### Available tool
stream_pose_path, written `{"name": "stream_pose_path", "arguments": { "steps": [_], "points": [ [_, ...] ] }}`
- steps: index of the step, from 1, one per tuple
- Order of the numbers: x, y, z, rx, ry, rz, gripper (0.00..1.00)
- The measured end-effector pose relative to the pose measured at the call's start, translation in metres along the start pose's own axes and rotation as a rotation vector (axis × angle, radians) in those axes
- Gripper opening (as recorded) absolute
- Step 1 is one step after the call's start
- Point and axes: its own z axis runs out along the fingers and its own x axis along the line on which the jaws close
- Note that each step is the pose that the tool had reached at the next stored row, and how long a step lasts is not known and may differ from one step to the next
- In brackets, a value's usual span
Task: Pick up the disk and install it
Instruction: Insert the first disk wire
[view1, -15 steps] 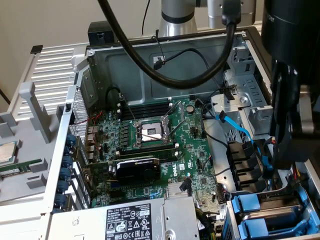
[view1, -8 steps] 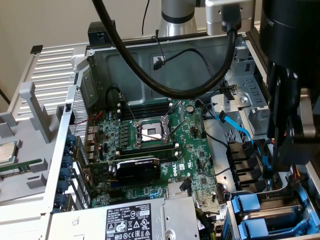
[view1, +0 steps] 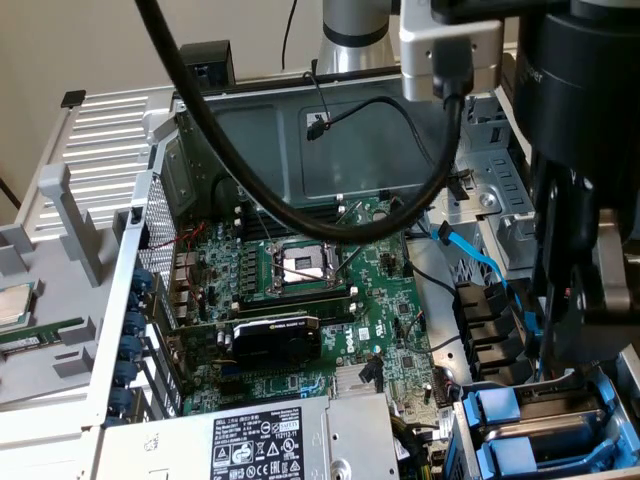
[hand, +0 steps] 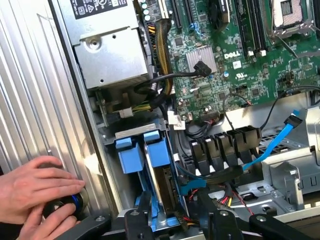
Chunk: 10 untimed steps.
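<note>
Open computer case (view1: 150, 200) lying flat, green motherboard (view1: 300, 290) filling its middle, grey power supply (view1: 290, 440) at the exterior view's six o'clock, black arm (view1: 580, 150) hanging at three o'clock, thick black cable (view1: 250, 190) crossing in front, the disk (hand: 159, 150) sitting on edge in the bay at five o'clock, jaws standing apart above it, a person's hands (hand: 40, 192) cupping a dark knob beside the bay.

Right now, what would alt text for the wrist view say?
Open black jaws hang over two blue-framed disks standing in an open computer's bay. Nearby lie a green motherboard, a grey power supply and a blue cable; a person's hands are at the case's edge.
</note>
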Motion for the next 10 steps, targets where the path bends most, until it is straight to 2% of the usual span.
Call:
{"name": "stream_pose_path", "arguments": {
  "steps": [6,10],
  "points": [
    [-0.001,-0.0061,0.0011,-0.0015,-0.0067,-0.044,0.49],
    [-0.003,-0.0148,0.0026,-0.0078,-0.0079,-0.063,0.49]
  ]
}}
